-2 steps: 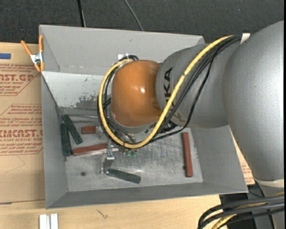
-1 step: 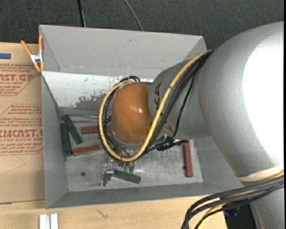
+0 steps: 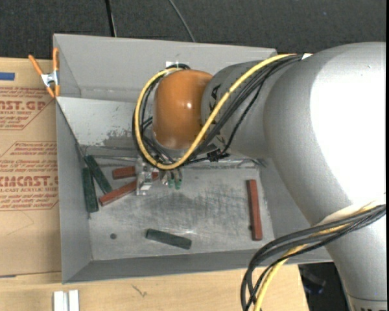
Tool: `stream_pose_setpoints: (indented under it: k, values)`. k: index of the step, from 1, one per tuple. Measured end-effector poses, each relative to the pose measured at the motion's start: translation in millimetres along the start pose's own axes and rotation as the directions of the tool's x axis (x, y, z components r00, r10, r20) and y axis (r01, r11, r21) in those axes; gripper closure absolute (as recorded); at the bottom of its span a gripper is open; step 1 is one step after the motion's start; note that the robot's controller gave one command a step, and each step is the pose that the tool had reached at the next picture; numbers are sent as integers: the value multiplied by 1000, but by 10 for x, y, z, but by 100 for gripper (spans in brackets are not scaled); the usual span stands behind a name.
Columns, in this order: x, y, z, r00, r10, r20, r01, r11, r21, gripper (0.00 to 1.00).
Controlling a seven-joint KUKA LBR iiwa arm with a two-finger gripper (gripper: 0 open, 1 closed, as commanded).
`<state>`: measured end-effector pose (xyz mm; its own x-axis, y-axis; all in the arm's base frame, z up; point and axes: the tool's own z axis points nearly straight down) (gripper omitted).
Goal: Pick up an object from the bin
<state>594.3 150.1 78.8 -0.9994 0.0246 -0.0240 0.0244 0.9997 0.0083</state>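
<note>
As the jaws hover, a red-brown stick [image 3: 117, 194] slants just left of them. Clenched or released: cannot tell

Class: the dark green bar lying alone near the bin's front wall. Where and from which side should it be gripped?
Probably its middle, from straight above, gripping across the narrow width: the dark green bar lies flat, with bare floor along both long sides.

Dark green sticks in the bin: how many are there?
3 dark green sticks: one far left, one slanted beside it, one lower centre. The arm could hide others.
</note>
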Motion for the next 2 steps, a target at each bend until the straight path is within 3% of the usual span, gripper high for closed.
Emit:
stream_pose_setpoints:
  k: [1,2]
  values:
    - [63,-2,58,1000,1,-23,-1,1000,4,0]
    - [0,0,0,1000,0,0,0,1000,0,100]
